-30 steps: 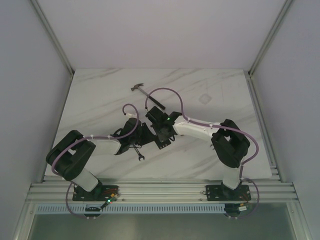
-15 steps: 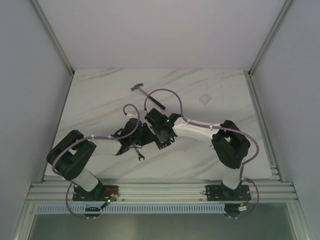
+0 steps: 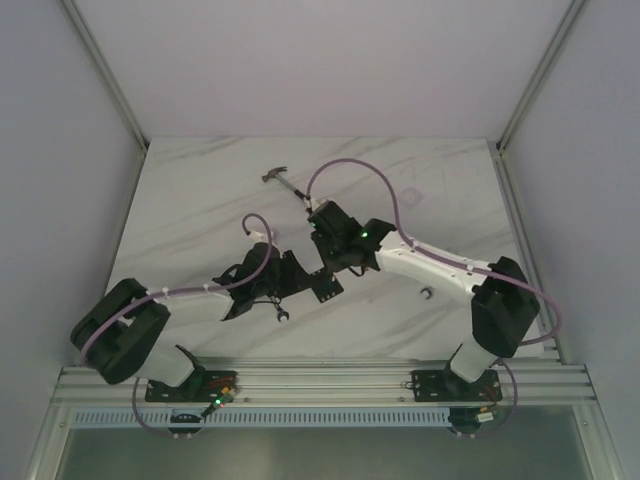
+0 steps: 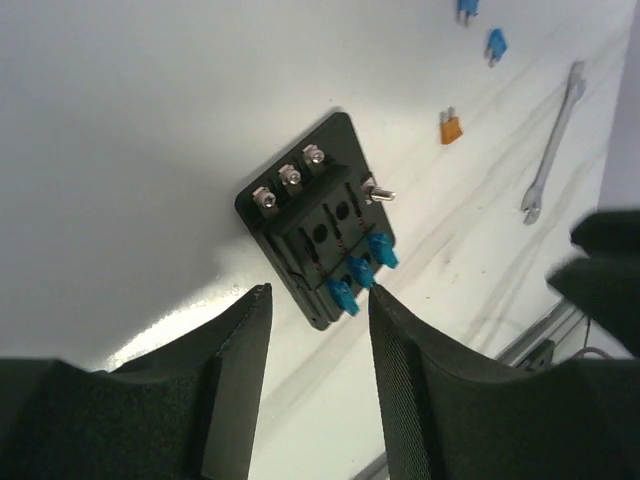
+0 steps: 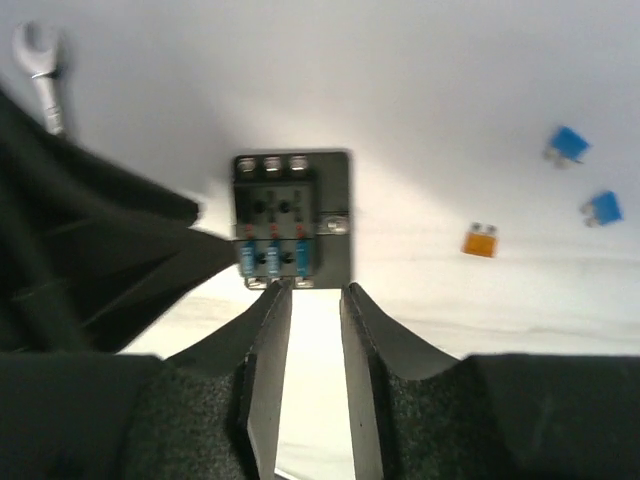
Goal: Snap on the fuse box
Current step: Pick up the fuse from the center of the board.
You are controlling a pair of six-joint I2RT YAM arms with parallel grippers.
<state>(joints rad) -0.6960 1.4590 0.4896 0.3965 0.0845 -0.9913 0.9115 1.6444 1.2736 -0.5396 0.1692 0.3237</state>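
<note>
The fuse box (image 3: pixel 326 286) is a small black block lying flat on the marble table (image 3: pixel 200 200), with three blue fuses seated in it. It shows clearly in the left wrist view (image 4: pixel 310 215) and the right wrist view (image 5: pixel 335 195). My left gripper (image 3: pixel 306 278) is open and empty, its tips (image 4: pixel 318 292) just short of the box's near corner. My right gripper (image 3: pixel 327 264) is open with a narrow gap and empty, its tips (image 5: pixel 315 290) well above the box. Neither gripper holds the box.
A wrench (image 3: pixel 280 311) lies near the front, also in the left wrist view (image 4: pixel 553 140). A hammer (image 3: pixel 284 180) lies farther back. Loose fuses lie beside the box: an orange one (image 5: pixel 480 240) and two blue ones (image 5: pixel 567 143). A small dark item (image 3: pixel 427 293) lies front right.
My right arm has stretched out, its elbow swinging right and its gripper shifting back off the fuse box. My left arm has also extended, its elbow moving left. The box has stayed put.
</note>
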